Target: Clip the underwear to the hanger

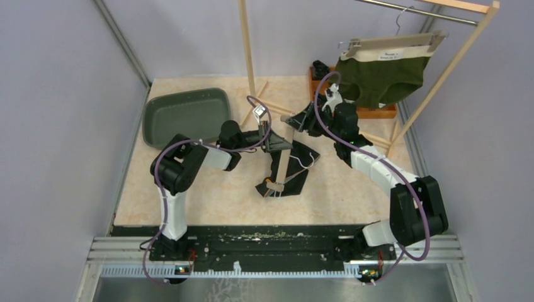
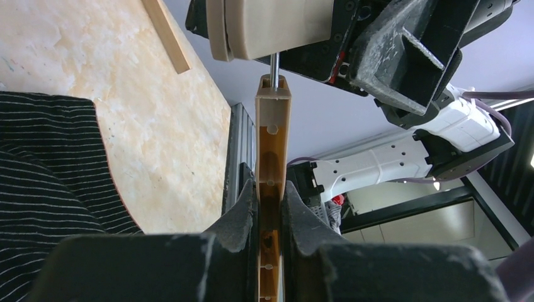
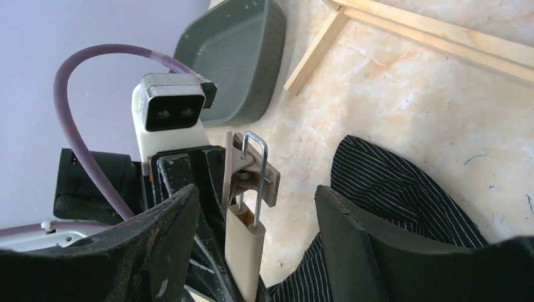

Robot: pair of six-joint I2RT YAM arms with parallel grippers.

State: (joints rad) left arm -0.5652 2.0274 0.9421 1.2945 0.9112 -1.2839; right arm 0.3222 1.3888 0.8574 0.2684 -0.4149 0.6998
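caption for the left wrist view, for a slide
Left tool clamps the hanger bar, striped underwear beside it.

Black pinstriped underwear (image 1: 305, 155) in a crumpled heap on the table (image 1: 208, 189), slim beige clip hanger (image 1: 283, 167) aslant across it.

Pale lilac walls (image 1: 56, 94) enclosed a beige marbled tabletop (image 1: 220, 202), where a wooden rack (image 1: 247, 44) stood under even light.

Rack post (image 1: 247, 44) and grey tray (image 1: 186, 116) crowd beyond the hanger (image 1: 283, 167); bare tabletop (image 1: 214, 196) lies nearer.
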